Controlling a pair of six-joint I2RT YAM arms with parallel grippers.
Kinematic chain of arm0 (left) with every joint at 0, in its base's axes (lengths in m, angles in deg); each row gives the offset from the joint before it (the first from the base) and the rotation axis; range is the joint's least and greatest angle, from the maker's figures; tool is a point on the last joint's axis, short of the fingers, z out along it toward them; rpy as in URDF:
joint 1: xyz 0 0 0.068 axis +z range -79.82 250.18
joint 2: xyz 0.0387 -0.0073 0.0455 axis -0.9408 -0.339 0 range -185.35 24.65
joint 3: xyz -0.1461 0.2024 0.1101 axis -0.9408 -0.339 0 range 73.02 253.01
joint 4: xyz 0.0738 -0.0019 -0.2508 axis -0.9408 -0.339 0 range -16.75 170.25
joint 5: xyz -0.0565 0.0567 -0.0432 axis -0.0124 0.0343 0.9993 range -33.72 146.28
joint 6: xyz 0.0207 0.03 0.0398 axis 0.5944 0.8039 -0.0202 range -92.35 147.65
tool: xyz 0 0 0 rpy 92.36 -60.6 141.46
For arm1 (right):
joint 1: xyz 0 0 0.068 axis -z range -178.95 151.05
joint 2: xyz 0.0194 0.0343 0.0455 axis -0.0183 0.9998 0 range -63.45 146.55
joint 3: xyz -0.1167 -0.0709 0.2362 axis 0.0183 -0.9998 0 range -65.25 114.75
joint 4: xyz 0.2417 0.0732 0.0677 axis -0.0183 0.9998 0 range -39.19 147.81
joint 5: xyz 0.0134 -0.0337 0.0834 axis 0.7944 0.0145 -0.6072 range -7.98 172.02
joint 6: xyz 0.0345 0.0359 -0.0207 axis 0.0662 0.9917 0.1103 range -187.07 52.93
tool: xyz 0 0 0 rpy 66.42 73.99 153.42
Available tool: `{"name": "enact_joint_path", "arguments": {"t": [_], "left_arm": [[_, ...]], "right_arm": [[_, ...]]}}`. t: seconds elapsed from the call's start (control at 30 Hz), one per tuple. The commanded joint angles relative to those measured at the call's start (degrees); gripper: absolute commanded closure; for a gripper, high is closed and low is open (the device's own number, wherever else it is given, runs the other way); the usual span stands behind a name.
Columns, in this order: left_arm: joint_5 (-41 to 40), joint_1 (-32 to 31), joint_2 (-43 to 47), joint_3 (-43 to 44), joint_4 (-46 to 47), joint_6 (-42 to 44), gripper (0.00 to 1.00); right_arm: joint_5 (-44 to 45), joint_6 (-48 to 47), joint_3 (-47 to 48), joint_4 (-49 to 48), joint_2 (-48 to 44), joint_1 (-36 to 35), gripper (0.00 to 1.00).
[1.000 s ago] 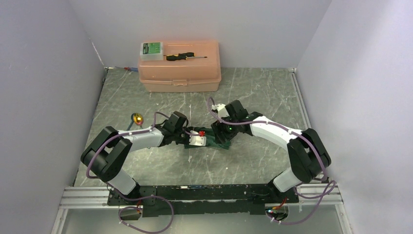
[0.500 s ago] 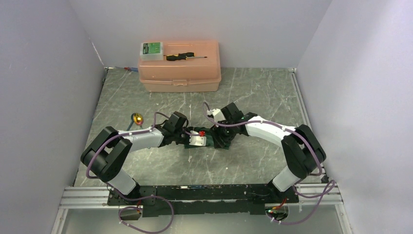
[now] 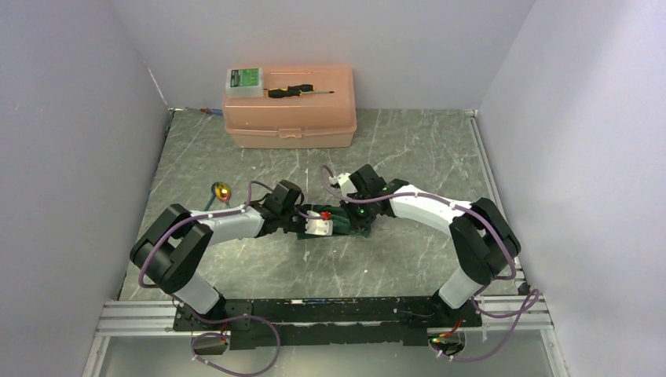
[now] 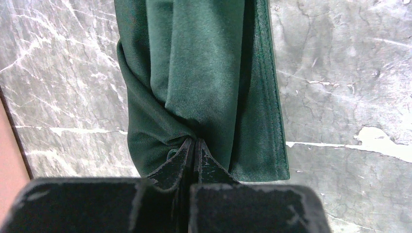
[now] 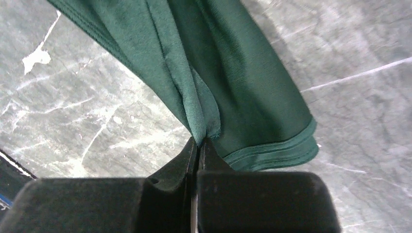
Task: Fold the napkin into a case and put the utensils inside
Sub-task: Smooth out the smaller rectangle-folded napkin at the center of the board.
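Left claw (image 4: pixel 194 143) and right claw (image 5: pixel 198 142), each clamped on a fold of the dark green napkin (image 4: pixel 204 73), bunched centrally on the surface (image 3: pixel 408 157); gold-headed utensil (image 3: pixel 222 190) lies well apart, leftward.

Open a sec ago, the right pincer (image 5: pixel 197 141) has now snapped shut on a fold of the napkin (image 5: pixel 233 73). Right arm has shifted only slightly, still near the left pincer (image 4: pixel 194 144); cloth now bunched btwn them.
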Motion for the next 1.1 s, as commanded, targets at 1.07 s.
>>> {"name": "enact_joint_path", "arguments": {"t": [1.07], "left_arm": [[-1.7, -0.2, 2.1, 4.8, -8.3, -7.2, 0.97]], "right_arm": [[-7.9, -6.0, 23.7, 15.6, 21.0, 9.4, 1.0]]}}
